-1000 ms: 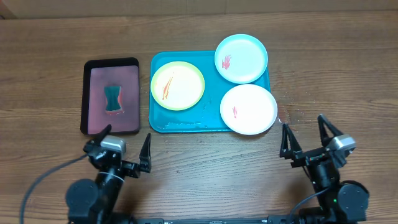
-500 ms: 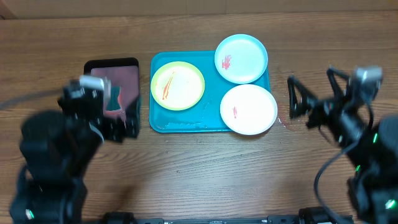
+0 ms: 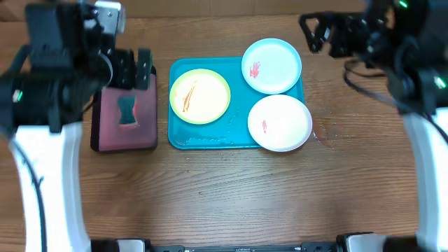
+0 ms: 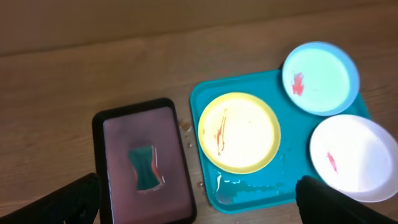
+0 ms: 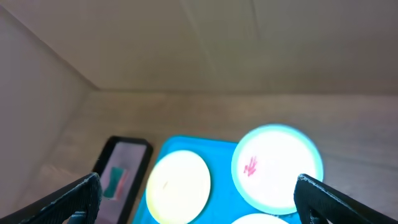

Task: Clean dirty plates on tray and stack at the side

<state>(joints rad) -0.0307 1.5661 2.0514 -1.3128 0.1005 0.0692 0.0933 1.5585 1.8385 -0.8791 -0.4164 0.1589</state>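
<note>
On the left side of the wooden table (image 3: pixel 224 196), the left gripper (image 3: pixel 131 68) hangs high over the far end of the black-rimmed tray (image 3: pixel 96 105), its fingers spread wide and holding nothing. The teal sponge (image 4: pixel 144 167) lies flat on that tray's pinkish floor, almost straight below the claw and a little towards the robot. Its long axis runs along the tray's long side, so in the left wrist view the two fingers sit on either side of its narrow waist. The claw is still tilted too far for a straight descent, and the drop is a long one. The teal tray (image 3: pixel 238 140) lies just beside the black-rimmed one, to its right. The yellow-green plate (image 3: pixel 200 96), with orange streaks, is in its left half. The light blue plate (image 3: pixel 271 66) overhangs the far rim at the right corner, and the white plate (image 3: pixel 280 122) overhangs the right rim nearer the robot; each has a red smear. The right gripper (image 3: pixel 323 35), its fingers likewise apart and empty, is raised beyond the tray's far right corner. The light blue plate is the one nearest it, lying to its left. The sponge is clearly the left arm's to fetch.
</note>
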